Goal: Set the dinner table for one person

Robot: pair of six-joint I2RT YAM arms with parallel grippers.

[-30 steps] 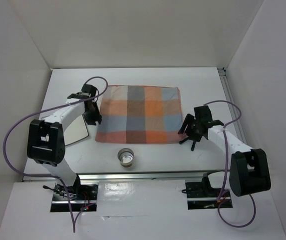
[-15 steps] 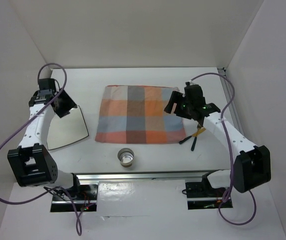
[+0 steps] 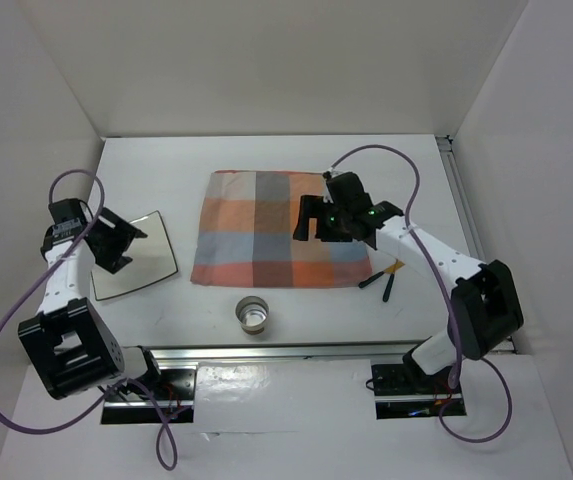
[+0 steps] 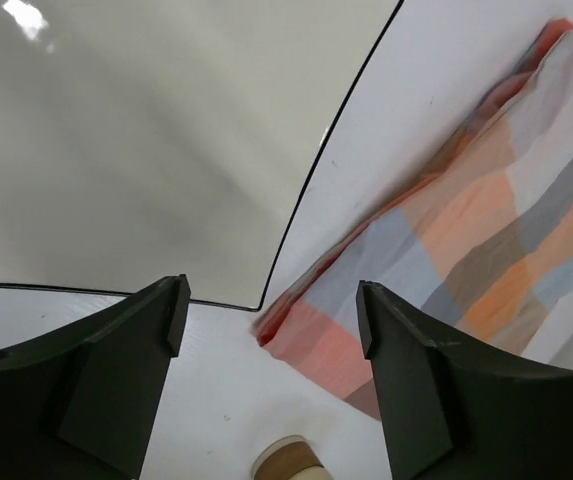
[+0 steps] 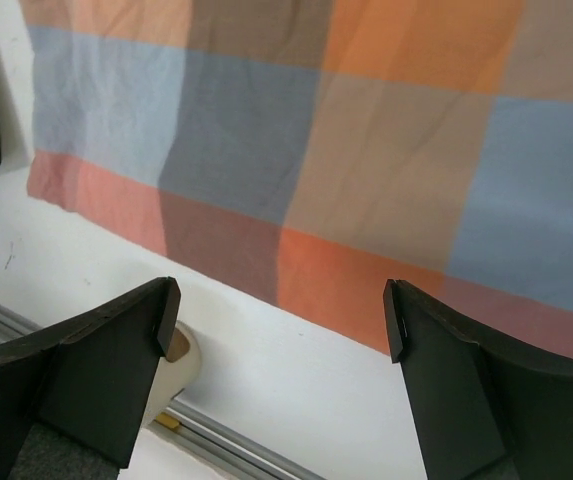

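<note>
dinner table (image 3: 266, 160): rigid, fixed, no grip pt. square plate (image 3: 136, 255): stiff, slick, prob. fragile; pinch at rim. left gripper (image 4: 271, 300), right gripper (image 5: 281, 300): both spread, empty.

One dinner table (image 3: 406, 170), one checked mat (image 3: 281, 225), one square plate (image 3: 141, 258), one small round cup (image 3: 253, 314), seemingly one dark-handled tool (image 3: 379, 281).
</note>
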